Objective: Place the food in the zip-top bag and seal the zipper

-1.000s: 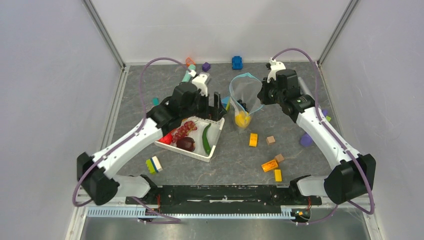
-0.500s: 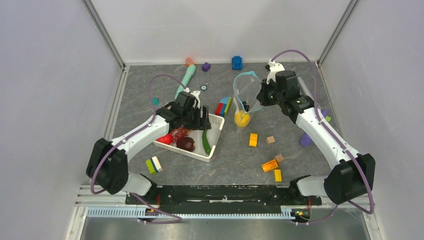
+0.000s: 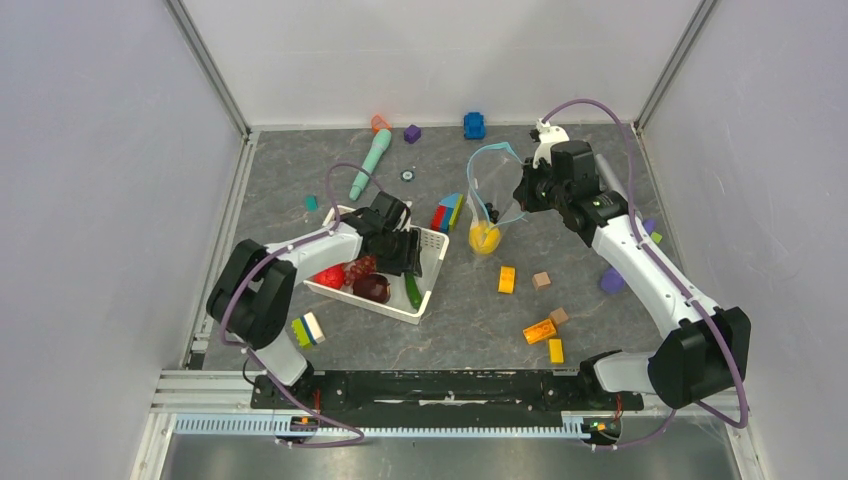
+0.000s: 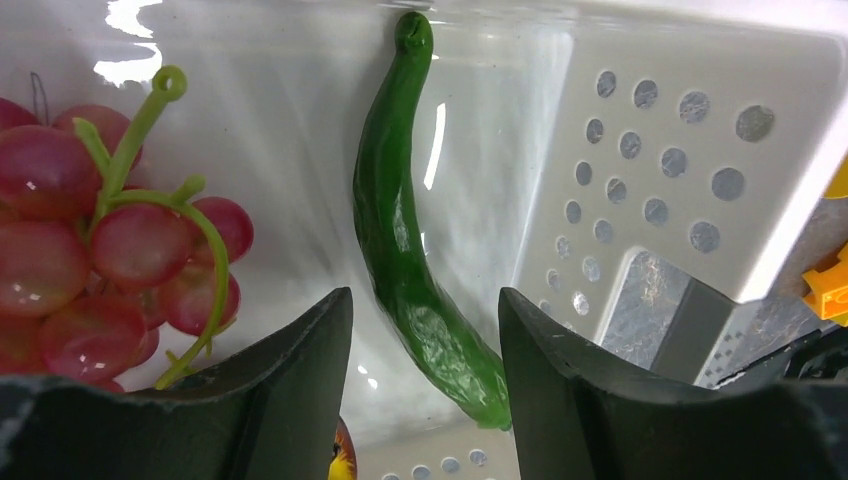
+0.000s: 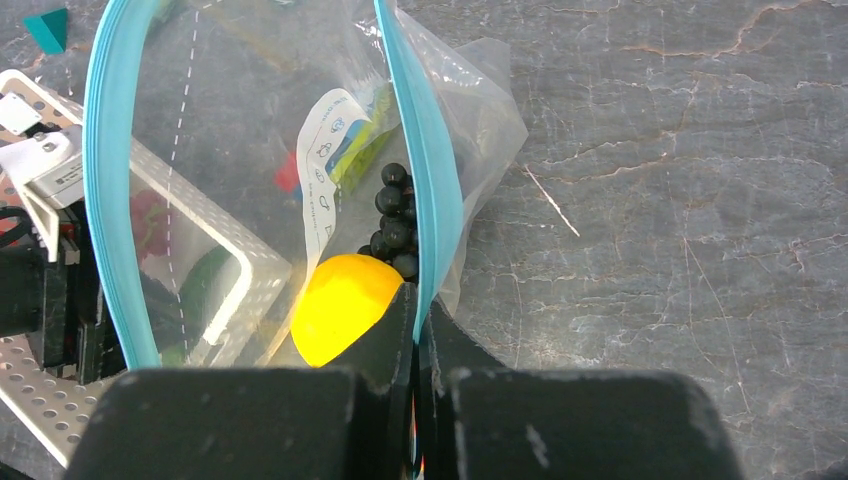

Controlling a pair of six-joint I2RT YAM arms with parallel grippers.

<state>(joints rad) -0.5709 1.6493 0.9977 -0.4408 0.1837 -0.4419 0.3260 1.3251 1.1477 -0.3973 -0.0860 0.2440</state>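
Note:
My left gripper (image 3: 405,255) is down inside the white mesh basket (image 3: 437,246). Its open jaws (image 4: 424,295) straddle the lower end of the green pod (image 4: 400,230), with a gap showing on both sides. Red-purple grapes (image 4: 60,220) lie just left of it. A dark maroon fruit (image 3: 373,288) and a red one (image 3: 329,277) also lie in the basket. My right gripper (image 5: 418,300) is shut on the light-blue zipper (image 5: 420,150) and holds the zip-top bag (image 3: 492,185) up with its mouth open. A yellow food (image 5: 340,305) and a dark cluster (image 5: 395,215) sit inside the bag.
A teal marker toy (image 3: 369,164) lies behind the basket and a multicoloured block (image 3: 447,212) stands between basket and bag. Orange (image 3: 507,279), tan (image 3: 541,280) and yellow (image 3: 540,331) blocks are scattered front right. A striped block (image 3: 308,328) sits front left. Walls enclose the floor.
My left arm has pulled back and dropped into the basket, and its jaws have narrowed around the green pod. The right gripper and the bag have stayed put.

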